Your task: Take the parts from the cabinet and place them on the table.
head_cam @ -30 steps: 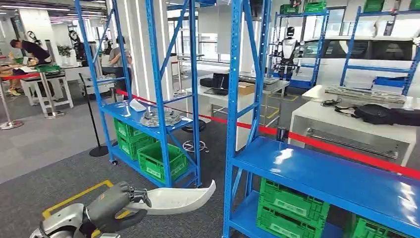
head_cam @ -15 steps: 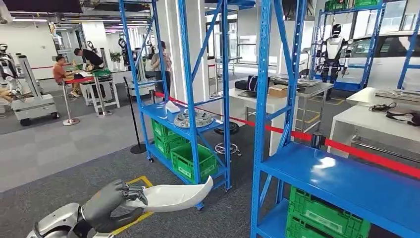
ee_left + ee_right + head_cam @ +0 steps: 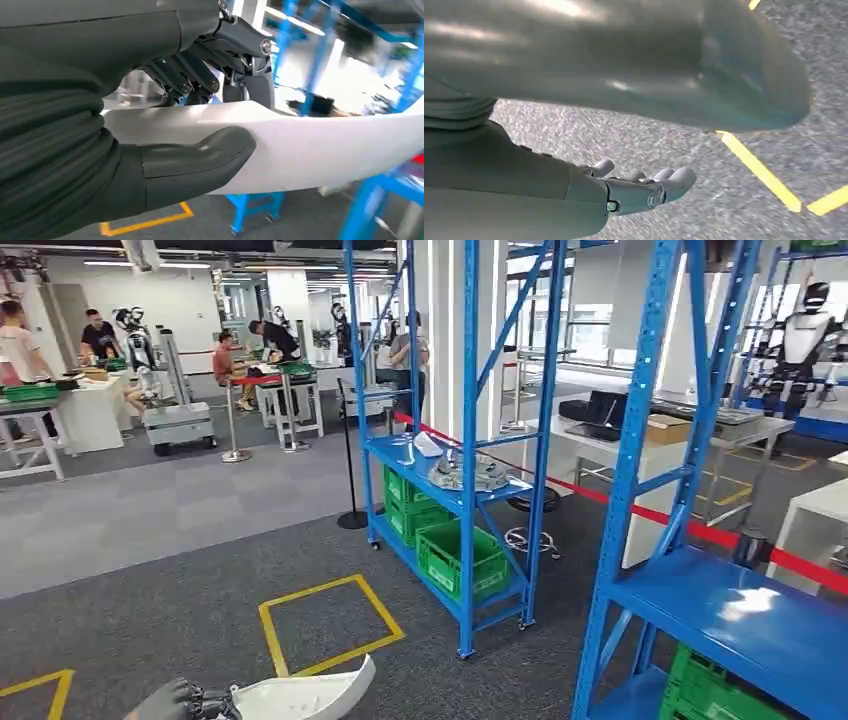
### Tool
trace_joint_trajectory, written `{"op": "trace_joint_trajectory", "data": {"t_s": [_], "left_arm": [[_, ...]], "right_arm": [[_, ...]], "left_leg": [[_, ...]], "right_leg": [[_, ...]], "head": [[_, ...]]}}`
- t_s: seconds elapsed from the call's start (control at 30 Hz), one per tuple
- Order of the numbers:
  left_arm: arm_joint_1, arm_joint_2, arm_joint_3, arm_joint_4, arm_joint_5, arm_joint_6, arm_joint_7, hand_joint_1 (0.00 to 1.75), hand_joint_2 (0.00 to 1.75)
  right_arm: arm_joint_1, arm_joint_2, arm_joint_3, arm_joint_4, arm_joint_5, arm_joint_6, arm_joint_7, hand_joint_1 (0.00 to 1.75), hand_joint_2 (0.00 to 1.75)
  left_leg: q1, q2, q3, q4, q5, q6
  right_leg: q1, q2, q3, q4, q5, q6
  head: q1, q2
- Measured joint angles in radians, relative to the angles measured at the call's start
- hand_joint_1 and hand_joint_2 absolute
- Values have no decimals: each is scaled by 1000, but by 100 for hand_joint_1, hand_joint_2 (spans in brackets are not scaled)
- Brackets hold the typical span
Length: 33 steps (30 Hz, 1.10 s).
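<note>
White part (image 3: pixel 310 145) between closed left fingers (image 3: pixel 200 165)

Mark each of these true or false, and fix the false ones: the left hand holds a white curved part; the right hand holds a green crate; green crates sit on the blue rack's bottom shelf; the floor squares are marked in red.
1. The left hand holds a white curved plastic part. True.
2. The right hand holds a green crate. False: it holds nothing, its fingers apart above the grey carpet floor.
3. Green plastic crates sit on the blue metal rack's bottom shelf. True.
4. The floor squares are marked in red. False: the floor lines are yellow.
</note>
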Motion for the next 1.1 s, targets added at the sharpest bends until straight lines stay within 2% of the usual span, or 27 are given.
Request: {"op": "trace_joint_trajectory", "data": {"t_s": [0.03,0.07,0.1,0.13,0.17,0.2,0.23,0.33,0.4,0.43,0.47,0.5,0.53,0.57,0.6,0.63,0.67,0.7,0.73,0.77,0.87,0.9,0.93,0.97,1.03,1.07,1.1], "left_arm": [[8,0,3,-1,-3,-6,0,175,175],[18,0,5,-1,-6,-8,0,175,175],[24,0,7,-1,-8,-8,1,175,175],[27,0,11,-1,-8,-8,0,175,175],[29,0,16,-2,-8,-8,1,175,175],[29,0,20,-2,-8,-9,1,175,175],[26,0,22,-1,-10,-12,1,175,175],[11,2,27,13,-11,-24,-12,175,175],[8,1,34,30,-22,-23,-25,175,175],[2,-1,34,37,-29,-22,-31,175,175],[-7,-6,33,45,-37,-18,-32,175,175],[-13,-13,32,52,-45,-11,-33,175,175],[-15,-21,29,59,-52,-2,-35,175,175],[-14,-37,26,70,-64,10,-35,175,175],[-14,-50,23,79,-78,20,-35,175,175],[-16,-66,18,87,-94,28,-36,175,175],[-20,-83,13,98,-109,35,-37,175,175],[-28,-98,11,109,-120,41,-37,175,175],[-36,-109,10,119,-124,50,-37,175,175],[-47,-124,8,126,-129,59,-37,175,175],[-66,-151,4,141,-145,77,-37,175,175],[-67,-157,5,140,-156,79,-37,175,175],[-66,-169,8,138,-165,80,-38,175,175],[-68,-180,14,138,-175,81,-39,175,175],[-62,-202,16,137,-179,81,-37,175,175],[-54,-217,16,136,-186,81,-38,175,175],[-48,-223,16,136,-191,81,-38,175,175]], "right_arm": [[0,-2,-3,0,0,0,0,0,0],[0,-3,-5,0,-2,0,1,0,0],[0,-3,-6,0,-2,0,1,0,0],[-1,-3,-8,0,-2,0,1,0,0],[-3,-3,-11,0,-3,1,1,0,0],[-4,-3,-13,0,-3,1,1,0,0],[-6,-3,-16,0,-5,1,5,0,0],[-18,-3,-26,0,-11,5,51,0,0],[-27,-3,-40,0,-28,18,118,0,0],[-29,-6,-48,0,-33,25,152,0,0],[-29,-10,-57,0,-38,33,190,0,0],[-28,-15,-64,0,-38,38,228,0,0],[-26,-23,-71,0,-38,37,265,0,0],[-24,-33,-79,0,-42,32,286,0,0],[-25,-42,-85,0,-44,32,302,0,0],[-27,-56,-92,0,-41,35,321,0,0],[-30,-71,-96,-1,-37,36,329,0,0],[-32,-83,-98,-2,-36,35,329,0,0],[-34,-96,-101,-5,-40,29,321,0,0],[-37,-108,-106,-6,-45,22,310,0,0],[-41,-139,-123,-11,-47,14,290,0,0],[-44,-150,-128,-14,-47,12,267,0,0],[-45,-156,-129,-15,-42,12,257,0,0],[-44,-169,-129,-17,-29,10,243,0,0],[-36,-189,-129,-19,-23,8,230,0,0],[-36,-199,-130,-20,-21,8,212,0,0],[-37,-206,-130,-20,-17,9,201,0,0]], "left_leg": [[1,-16,0,0,0,0],[2,-32,-1,2,0,0],[5,-46,-1,5,-1,-1],[10,-62,-2,10,-2,-4],[14,-77,-2,15,-4,-9],[19,-91,-3,23,-8,-16],[20,-104,-10,32,-12,-25],[25,-137,-22,32,-6,-48],[27,-147,-31,30,-2,-60],[20,-87,-40,53,-18,-60],[19,-44,-66,106,-52,-63],[21,-20,-102,184,-93,-65],[22,-9,-138,265,-127,-66],[22,-6,-163,321,-141,-65],[22,-5,-163,324,-131,-63],[22,-3,-142,285,-103,-60],[21,5,-99,208,-63,-57],[20,24,-47,114,-23,-52],[14,80,-15,45,-21,-48],[0,99,-5,35,-24,-38],[-10,54,-12,35,-21,-24],[-1,38,-1,21,-13,-12],[0,30,2,16,-12,-7],[3,20,2,15,-9,1],[4,-5,1,15,-10,6],[4,-22,0,15,-10,6],[6,-35,0,17,-10,6]], "right_leg": [[0,5,-41,80,-30,3],[0,7,-72,134,-38,6],[-1,7,-76,132,-20,8],[-2,8,-59,85,19,11],[-6,13,-21,3,67,13],[-13,35,23,-89,112,19],[-21,94,47,-140,105,25],[-8,63,44,-143,109,2],[-14,35,48,-155,117,-16],[-13,27,50,-158,119,-20],[-9,15,50,-160,119,-27],[-5,1,49,-160,119,-29],[-2,-14,49,-160,117,-31],[0,-31,49,-159,116,-32],[1,-44,50,-159,115,-33],[1,-57,51,-159,114,-32],[2,-70,53,-159,112,-31],[2,-83,58,-159,109,-29],[3,-91,62,-159,106,-24],[10,-101,61,-156,102,-17],[2,-134,71,-164,101,-3],[1,-141,72,-161,92,7],[-6,-88,72,-144,83,10],[-7,-33,42,-84,48,10],[-7,1,-33,64,-17,14],[-6,6,-74,133,-35,16],[-6,7,-89,148,-25,17]], "head": [[1,0],[1,0],[1,0],[1,0],[2,0],[2,0],[2,0],[1,0],[1,0],[-2,0],[-4,0],[-4,0],[-4,0],[-4,0],[-4,0],[-5,0],[-5,0],[-5,0],[-5,0],[-5,0],[-3,0],[-4,0],[-3,0],[-4,0],[0,0],[3,0],[3,0]]}}
